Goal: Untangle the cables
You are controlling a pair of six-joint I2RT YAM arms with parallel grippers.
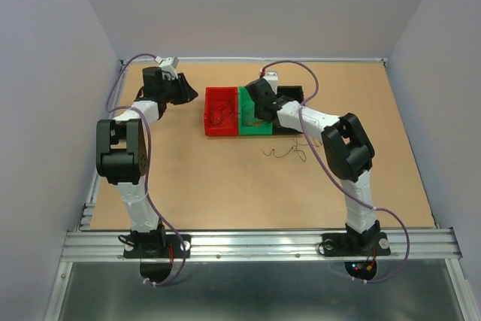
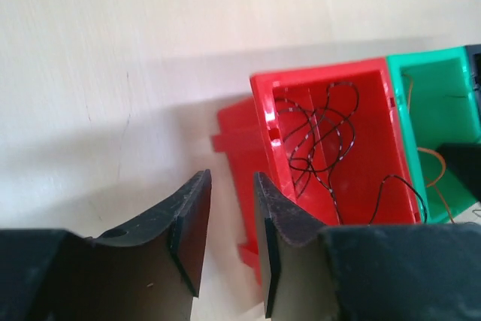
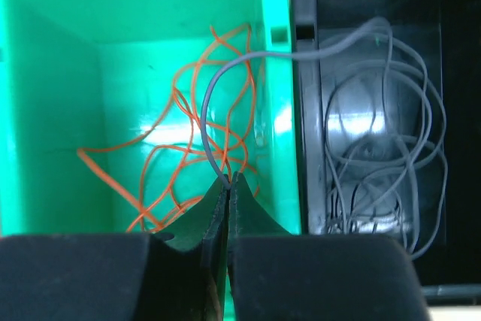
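Note:
Three bins stand in a row at mid-table. The red bin (image 1: 210,103) holds dark curly wires (image 2: 325,122). The green bin (image 3: 45,73) holds orange wires (image 3: 188,133). The black bin (image 3: 304,148) holds grey wires (image 3: 376,163). My right gripper (image 3: 228,180) hangs over the green bin, shut on one grey wire (image 3: 207,103) that arcs over the dividing wall into the black bin. My left gripper (image 2: 231,178) is open and empty, just left of the red bin. A few loose thin wires (image 1: 285,152) lie on the table in front of the bins.
The brown table (image 1: 225,186) is walled in by pale panels at the back and sides. A metal rail (image 1: 255,242) runs along the near edge with both arm bases on it. Thick lilac arm cables loop beside each arm.

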